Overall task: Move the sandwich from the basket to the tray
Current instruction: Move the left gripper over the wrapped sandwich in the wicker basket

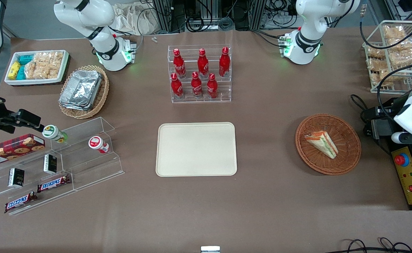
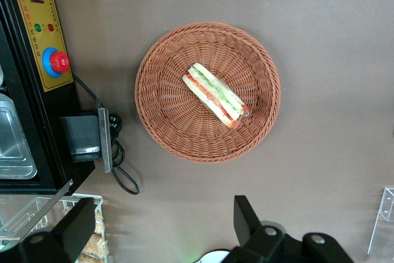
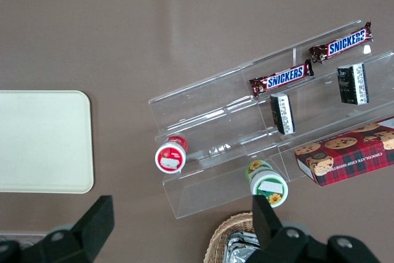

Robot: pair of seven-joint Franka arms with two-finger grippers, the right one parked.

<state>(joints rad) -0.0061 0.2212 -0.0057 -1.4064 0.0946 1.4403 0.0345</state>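
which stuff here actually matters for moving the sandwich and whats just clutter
Matters: sandwich lying in the basket; bare tray; gripper, open, high above the basket.

Clutter: cola bottles, Snickers bars, cookie box, foil trays, bagged snacks.

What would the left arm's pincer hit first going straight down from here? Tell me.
Probably the basket. The open pincer points downward, above the basket just inside its rim; the sandwich lies off that line, though depth is uncertain.
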